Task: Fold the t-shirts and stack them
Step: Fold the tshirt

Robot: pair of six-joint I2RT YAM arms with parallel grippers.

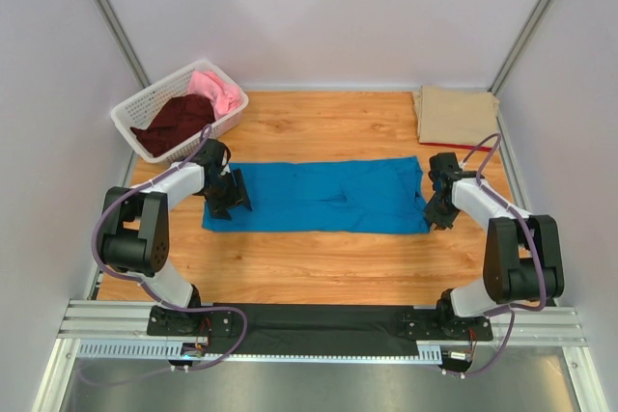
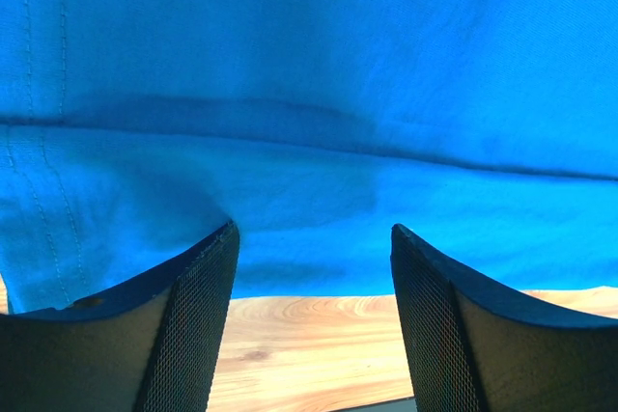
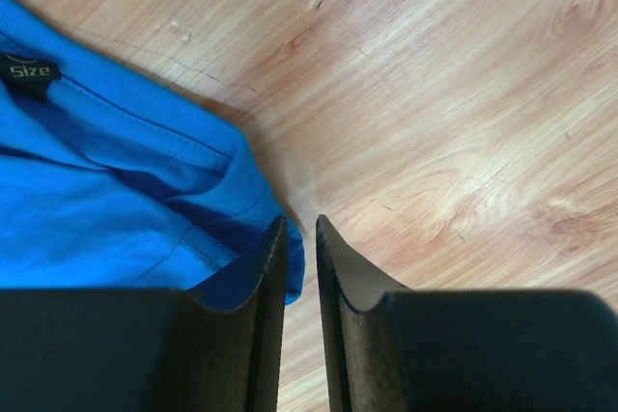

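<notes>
- Top view: bright, even light from overhead, sharp throughout. The pale walls look washed out, and only short soft shadows lie under the arms on the wooden table [image 1: 319, 258].
- Left wrist view: the blue t-shirt [image 2: 309, 94] is vividly saturated but slightly soft. A dark fold shadow crosses it. The left gripper [image 2: 312, 238] is nearly a silhouette.
- Right wrist view: the wood grain is crisp, with pale glare at the upper right. The right gripper [image 3: 300, 224] is dark and blurred.

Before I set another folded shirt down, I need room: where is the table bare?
Free: the strip between the blue shirt and the arm bases, and the back strip between the basket and the tan shirt. Crowded: both back corners and the blue shirt's ends, at the left gripper and right gripper.
</notes>
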